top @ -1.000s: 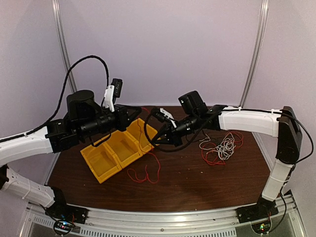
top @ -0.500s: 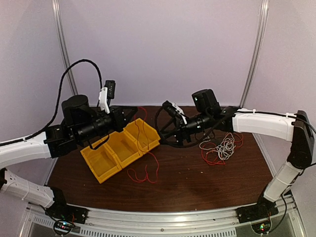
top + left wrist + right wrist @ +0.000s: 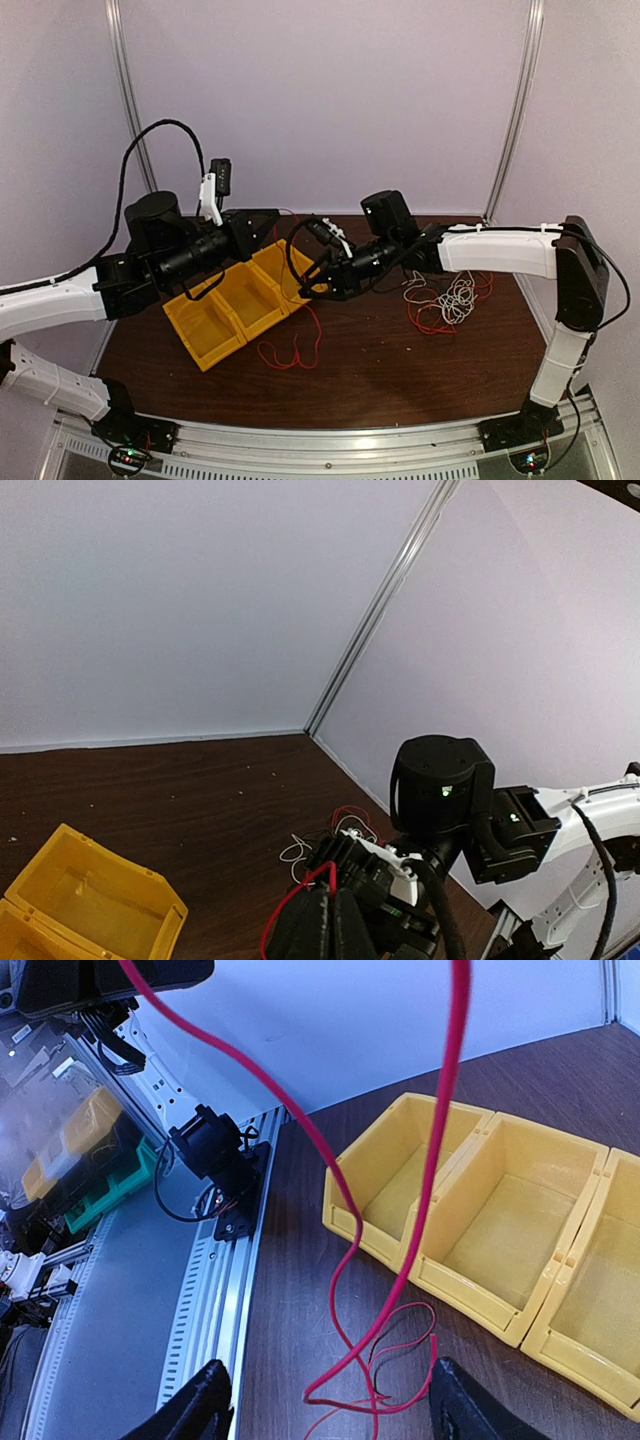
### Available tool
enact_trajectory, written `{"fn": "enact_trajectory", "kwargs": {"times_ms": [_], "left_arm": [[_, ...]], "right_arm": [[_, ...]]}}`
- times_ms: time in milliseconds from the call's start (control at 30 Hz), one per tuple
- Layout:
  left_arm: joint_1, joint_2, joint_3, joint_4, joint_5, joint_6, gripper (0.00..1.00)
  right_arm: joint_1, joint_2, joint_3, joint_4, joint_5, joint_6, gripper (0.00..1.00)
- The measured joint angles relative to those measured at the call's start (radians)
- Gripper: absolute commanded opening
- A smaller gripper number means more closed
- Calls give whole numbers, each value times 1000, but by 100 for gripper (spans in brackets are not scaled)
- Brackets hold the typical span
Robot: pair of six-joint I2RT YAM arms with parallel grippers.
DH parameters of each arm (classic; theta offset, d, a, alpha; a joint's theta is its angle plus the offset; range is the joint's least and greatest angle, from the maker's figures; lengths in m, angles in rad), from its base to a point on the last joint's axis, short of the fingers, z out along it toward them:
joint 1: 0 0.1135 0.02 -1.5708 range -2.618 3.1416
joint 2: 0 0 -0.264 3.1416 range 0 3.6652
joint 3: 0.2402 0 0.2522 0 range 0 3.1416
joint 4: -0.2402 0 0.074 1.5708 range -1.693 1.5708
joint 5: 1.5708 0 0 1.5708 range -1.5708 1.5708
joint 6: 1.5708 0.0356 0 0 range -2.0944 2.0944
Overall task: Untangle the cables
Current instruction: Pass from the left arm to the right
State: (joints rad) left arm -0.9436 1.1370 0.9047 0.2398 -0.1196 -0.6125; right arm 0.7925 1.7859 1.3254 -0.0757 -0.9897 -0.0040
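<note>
Left jaws clamped on red cable [image 3: 446, 1110], held high by yellow bins [image 3: 200, 335]; slack coils on desk [image 3: 400, 380]. Right jaws apart, two red strands hanging between. Risk: closing on both strands, or pull dragging white-red tangle [image 3: 452, 300] tighter.

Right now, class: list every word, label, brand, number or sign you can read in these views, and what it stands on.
No text can be read.
The yellow bins carry no labels; the left arm and right arm show no legible marks.
The clutter at the left of the right wrist view is too blurred.
</note>
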Motion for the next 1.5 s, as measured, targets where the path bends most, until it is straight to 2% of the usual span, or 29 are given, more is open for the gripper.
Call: {"fn": "enact_trajectory", "kwargs": {"times_ms": [67, 233, 267, 300, 333, 400, 433, 500, 667, 833, 1000, 1133, 1233, 1500], "left_arm": [[0, 1, 0, 0, 0, 0, 0], [0, 1, 0, 2, -8, 0, 0], [0, 1, 0, 2, -11, 0, 0], [0, 1, 0, 3, -15, 0, 0], [0, 1, 0, 2, -18, 0, 6], [0, 1, 0, 0, -23, 2, 37], [0, 2, 1, -4, -24, 7, 45], [0, 12, 10, -27, -27, 21, 51], [0, 47, 51, -157, -24, 74, 53], [1, 15, -2, -298, -60, 99, 53], [3, 12, -115, -407, -50, 59, 44], [5, 48, -225, -424, 0, -29, 48], [5, 56, -285, -429, 23, -101, 51], [3, 120, -323, -342, 75, -239, 45]], "right_arm": [[0, 17, 4, 27, -23, 32, 50], [0, 32, 6, 74, -61, 79, 3], [0, 32, 6, 77, -66, 84, 0], [-1, 32, 6, 79, -68, 87, 0], [-4, 32, 6, 76, -69, 83, 0], [-11, 28, 6, 52, -67, 63, 0], [-16, 23, 6, 24, -64, 40, 0], [-38, 0, 6, -53, -49, -26, 0], [-158, -151, -18, -296, 65, -277, 0], [-295, -346, -176, -411, 168, -436, 0], [-396, -407, -352, -447, 249, -488, 0], [-399, -445, -433, -449, 287, -494, 0], [-397, -470, -443, -443, 296, -494, 0], [-397, -478, -443, -428, 301, -498, 0]]}}
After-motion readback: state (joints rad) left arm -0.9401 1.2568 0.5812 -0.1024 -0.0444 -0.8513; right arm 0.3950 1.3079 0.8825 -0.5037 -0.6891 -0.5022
